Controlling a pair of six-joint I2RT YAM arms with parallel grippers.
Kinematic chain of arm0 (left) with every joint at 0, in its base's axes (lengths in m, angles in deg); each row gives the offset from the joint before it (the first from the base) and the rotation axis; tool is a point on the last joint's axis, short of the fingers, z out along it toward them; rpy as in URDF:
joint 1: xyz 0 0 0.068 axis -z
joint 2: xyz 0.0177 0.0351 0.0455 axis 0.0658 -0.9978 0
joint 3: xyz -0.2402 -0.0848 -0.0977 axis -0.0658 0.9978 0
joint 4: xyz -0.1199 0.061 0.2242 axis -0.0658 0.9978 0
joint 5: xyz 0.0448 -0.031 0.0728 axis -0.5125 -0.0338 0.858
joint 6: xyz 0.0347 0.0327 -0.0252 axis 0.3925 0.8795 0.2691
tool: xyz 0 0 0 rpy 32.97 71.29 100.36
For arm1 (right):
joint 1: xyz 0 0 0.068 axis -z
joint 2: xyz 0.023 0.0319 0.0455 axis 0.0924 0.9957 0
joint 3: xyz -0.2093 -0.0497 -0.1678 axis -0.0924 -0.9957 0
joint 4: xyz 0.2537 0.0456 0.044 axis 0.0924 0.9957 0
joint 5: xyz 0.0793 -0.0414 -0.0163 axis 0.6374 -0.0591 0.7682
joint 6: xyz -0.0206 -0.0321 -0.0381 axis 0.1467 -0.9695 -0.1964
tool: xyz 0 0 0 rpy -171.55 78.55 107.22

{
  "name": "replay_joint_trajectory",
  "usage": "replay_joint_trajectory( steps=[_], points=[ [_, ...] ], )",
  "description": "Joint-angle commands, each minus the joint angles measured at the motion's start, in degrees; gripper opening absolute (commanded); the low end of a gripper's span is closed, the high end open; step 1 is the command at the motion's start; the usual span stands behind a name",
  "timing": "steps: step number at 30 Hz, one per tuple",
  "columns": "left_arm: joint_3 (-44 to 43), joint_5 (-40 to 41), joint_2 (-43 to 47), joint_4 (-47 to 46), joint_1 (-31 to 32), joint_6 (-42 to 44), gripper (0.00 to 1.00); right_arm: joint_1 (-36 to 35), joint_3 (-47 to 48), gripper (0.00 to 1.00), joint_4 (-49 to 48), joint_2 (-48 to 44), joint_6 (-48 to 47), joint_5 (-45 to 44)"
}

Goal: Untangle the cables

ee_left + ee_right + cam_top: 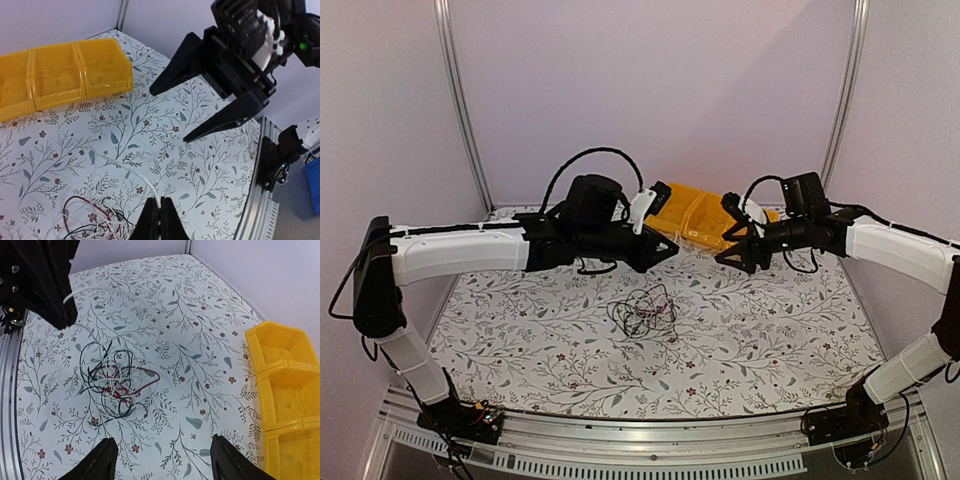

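Observation:
The cables (642, 312) lie as a small tangle of black, red and white wires on the flowered table, between and in front of both grippers. My left gripper (160, 201) hovers above the table, shut on the end of a white cable (125, 170) that trails down into the tangle (95, 220). The right wrist view shows that same white end (69, 297) at the left gripper's tip (45, 290). My right gripper (162, 452) is open and empty, held above the table to the right of the tangle (112, 377). It faces the left gripper (668, 250).
A row of yellow bins (705, 220) stands at the back of the table, behind both grippers, also seen as yellow bins (285, 390) on the right. The table's metal edge rail (255, 190) runs along the near side. Pale walls enclose the back and sides.

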Motion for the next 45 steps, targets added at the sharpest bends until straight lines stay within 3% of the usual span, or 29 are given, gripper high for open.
replay_joint_trajectory(
  steps=[1, 6, 12, 15, 19, 24, 26, 28, 30, 32, 33, 36, 39, 45],
  points=[
    [3.14, -5.57, 4.29, -1.66, 1.8, 3.86, 0.0, -1.19, 10.15, 0.71, 3.86, 0.1, 0.24, 8.22],
    [5.73, -6.12, 7.33, -2.0, 2.51, 4.38, 0.0, -5.55, 14.88, 0.84, 4.76, 5.66, -1.57, 7.5],
    [7.65, -7.83, 9.26, -2.36, 2.92, 4.3, 0.0, -9.75, 15.69, 0.85, 4.35, 7.91, -3.49, 6.87],
    [8.72, -8.34, 10.0, -2.67, 3.03, 4.38, 0.0, -10.54, 15.32, 0.81, 4.33, 8.32, -4.62, 6.79],
    [10.1, -8.41, 10.65, -5.71, 3.05, 5.19, 0.0, -10.7, 13.88, 0.64, 4.34, 7.17, -6.77, 9.39],
    [9.71, -9.34, 10.33, -5.98, 3.04, 6.01, 0.0, -10.92, 12.66, 0.68, 2.91, 5.36, -7.87, 10.58],
    [9.37, -9.66, 10.14, -6.45, 2.99, 5.77, 0.0, -10.96, 13.01, 0.62, 2.9, 5.83, -8.29, 10.81],
    [9.09, -9.86, 10.05, -6.85, 3.0, 5.69, 0.0, -10.93, 13.38, 0.5, 2.94, 6.13, -8.5, 11.46],
    [9.34, -9.32, 10.16, -7.29, 3.0, 5.92, 0.0, -10.93, 13.84, 0.33, 3.0, 6.32, -8.24, 11.88],
    [10.1, -7.94, 10.21, -8.04, 2.95, 6.19, 0.0, -10.92, 14.38, 0.05, 2.87, 6.12, -7.18, 11.46],
    [10.65, -6.35, 10.21, -8.91, 2.91, 6.28, 0.0, -10.96, 14.75, 0.0, 2.88, 6.02, -6.3, 11.26],
    [13.35, 3.77, 8.99, -14.53, 2.96, 6.05, 0.18, -10.92, 16.68, 0.0, 5.76, 5.17, -4.41, 12.16],
    [15.08, 16.6, 4.3, -20.63, 2.14, 3.07, 0.23, -10.92, 19.41, 0.0, 9.67, 4.3, -3.47, 13.41],
    [12.29, 16.17, -9.8, -29.15, 0.1, -3.28, 0.19, -10.68, 25.95, 0.0, 14.61, 2.79, -2.22, 13.69]
  ],
)
